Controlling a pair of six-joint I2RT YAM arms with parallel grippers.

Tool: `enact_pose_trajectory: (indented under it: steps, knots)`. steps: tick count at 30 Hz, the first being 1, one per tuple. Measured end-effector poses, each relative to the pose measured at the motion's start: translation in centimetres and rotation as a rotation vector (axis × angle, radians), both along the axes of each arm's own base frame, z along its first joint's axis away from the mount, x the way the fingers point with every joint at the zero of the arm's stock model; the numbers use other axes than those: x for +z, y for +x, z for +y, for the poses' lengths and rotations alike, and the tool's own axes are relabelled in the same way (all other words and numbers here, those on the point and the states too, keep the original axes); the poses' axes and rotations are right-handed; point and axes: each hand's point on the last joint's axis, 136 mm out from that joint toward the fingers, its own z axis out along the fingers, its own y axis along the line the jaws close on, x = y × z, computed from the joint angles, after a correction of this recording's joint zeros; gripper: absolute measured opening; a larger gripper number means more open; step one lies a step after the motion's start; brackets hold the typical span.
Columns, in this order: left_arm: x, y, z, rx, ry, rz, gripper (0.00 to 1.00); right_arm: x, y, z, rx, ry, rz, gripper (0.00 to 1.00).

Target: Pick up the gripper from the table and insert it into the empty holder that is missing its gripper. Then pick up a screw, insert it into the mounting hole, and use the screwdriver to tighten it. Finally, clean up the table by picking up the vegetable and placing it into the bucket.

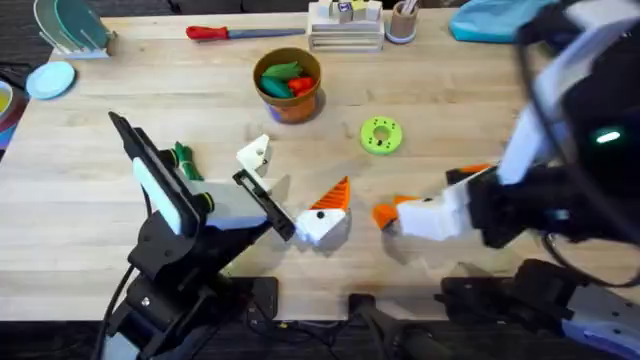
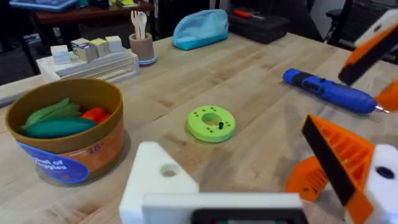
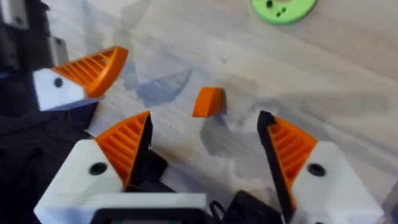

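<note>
The loose orange gripper [image 3: 208, 101] lies on the table, ahead of my right gripper [image 3: 208, 146] and between its open fingers; it also shows beside the left arm's tipped finger [image 2: 308, 177]. My left gripper [image 1: 292, 180] is open. One of its fingers is the bare white holder [image 1: 256, 152] and the other carries an orange tip [image 1: 330, 200]. My right gripper [image 1: 428, 192] reaches in from the right. The blue screwdriver [image 2: 333, 91] lies beyond it. The dark-green vegetable [image 1: 182, 158] rests beside the left arm. The bucket [image 1: 289, 100] holds green and red toys.
A lime-green ring disc [image 1: 381, 135] sits mid-table. A red-handled tool [image 1: 225, 32], a white rack of blocks [image 1: 345, 25] and a cup [image 1: 402, 20] line the far edge. A blue pouch [image 1: 490, 20] lies at the back right.
</note>
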Motion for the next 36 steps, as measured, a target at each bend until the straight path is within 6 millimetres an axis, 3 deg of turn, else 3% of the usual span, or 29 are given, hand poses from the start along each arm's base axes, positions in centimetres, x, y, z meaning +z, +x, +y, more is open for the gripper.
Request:
enact_pose_trajectory:
  steps: [8,17,24,30,36]
  knots:
    - [0.0,0.0,0.0,0.0,0.0,0.0,0.993,-5.6,-2.1,1.3,-0.031,-0.142,0.175,0.994]
    - [0.0,0.0,0.0,0.0,0.0,0.0,0.993,-8.8,-0.6,2.8,-0.112,-0.229,0.238,0.976]
    - [0.0,0.0,0.0,0.0,0.0,0.0,0.993,-10.8,-0.1,3.2,-0.121,-0.29,0.269,0.538]
    - [0.0,0.0,0.0,0.0,0.0,0.0,0.993,-10.9,-0.2,3.1,-0.121,-0.3,0.274,0.39]
    - [0.0,0.0,0.0,0.0,0.0,0.0,0.993,-10.9,-0.2,3.1,-0.094,-0.309,0.265,0.127]
